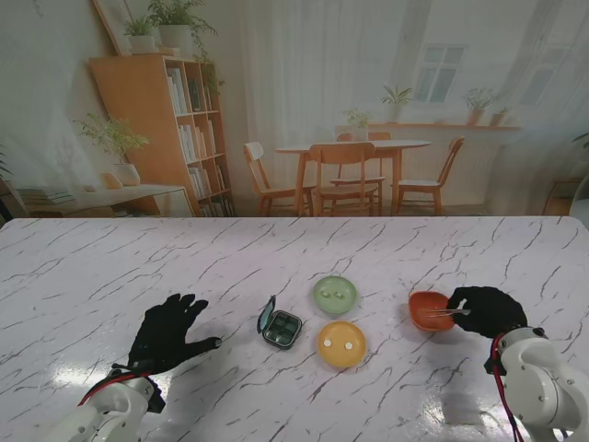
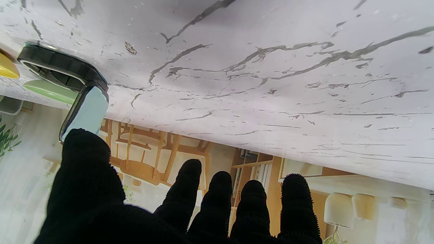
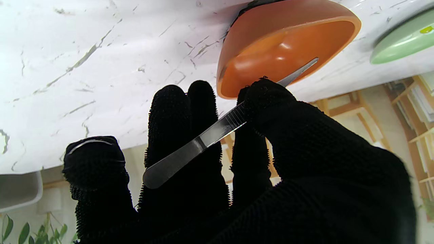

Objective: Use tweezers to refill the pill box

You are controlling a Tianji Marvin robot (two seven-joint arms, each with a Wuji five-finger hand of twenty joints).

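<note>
Two risks noted. Right hand pinches tweezers with tips inside orange bowl; a loose pinch could twist them. Left hand, fingers spread and empty, could nudge the pill box, lid raised, beside the yellow dish.
</note>
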